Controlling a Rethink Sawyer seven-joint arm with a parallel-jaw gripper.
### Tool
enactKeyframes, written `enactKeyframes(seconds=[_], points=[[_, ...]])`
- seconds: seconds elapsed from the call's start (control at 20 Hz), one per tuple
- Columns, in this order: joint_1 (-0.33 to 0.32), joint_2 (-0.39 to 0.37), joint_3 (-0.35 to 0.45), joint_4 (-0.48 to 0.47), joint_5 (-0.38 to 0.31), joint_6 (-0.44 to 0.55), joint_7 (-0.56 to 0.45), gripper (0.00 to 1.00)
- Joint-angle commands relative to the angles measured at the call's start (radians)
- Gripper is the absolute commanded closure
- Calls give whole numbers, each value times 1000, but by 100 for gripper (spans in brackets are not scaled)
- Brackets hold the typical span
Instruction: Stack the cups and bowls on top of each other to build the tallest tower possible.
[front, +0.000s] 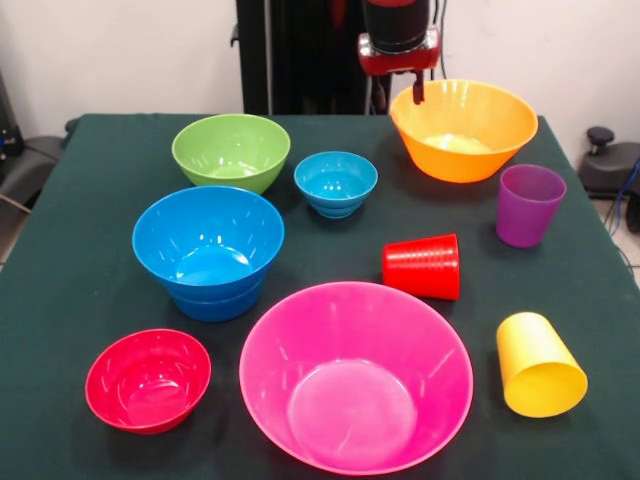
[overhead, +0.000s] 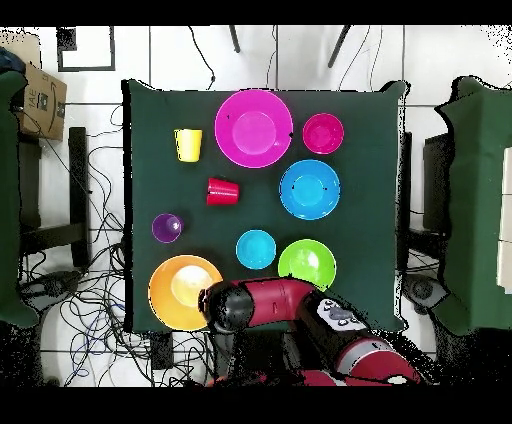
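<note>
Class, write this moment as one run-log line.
gripper: over glossy orange plastic bowl rim | blue plastic bowls: separate | red plastic cup: on side

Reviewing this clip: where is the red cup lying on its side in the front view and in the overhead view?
Front view: the red cup lies on its side right of centre, between the pink bowl and the purple cup.
Overhead view: the red cup lies left of centre, just below the pink bowl.
Shared landmark: the pink bowl, its nearest large neighbour in both views.

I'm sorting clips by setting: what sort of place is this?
Probably a robotics lab, not a home: a robot arm at a cloth-covered table, loose cables on a tiled floor, a cardboard box nearby.
</note>
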Motion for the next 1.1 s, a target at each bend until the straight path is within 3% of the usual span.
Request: enactKeyframes(seconds=[0.05, 0.35, 1.1], points=[[39, 96, -13, -87, 2, -88, 126, 0], [67, 157, -37, -120, -3, -159, 136, 0], [91, 207, -71, -144, 9, -229, 125, 0]])
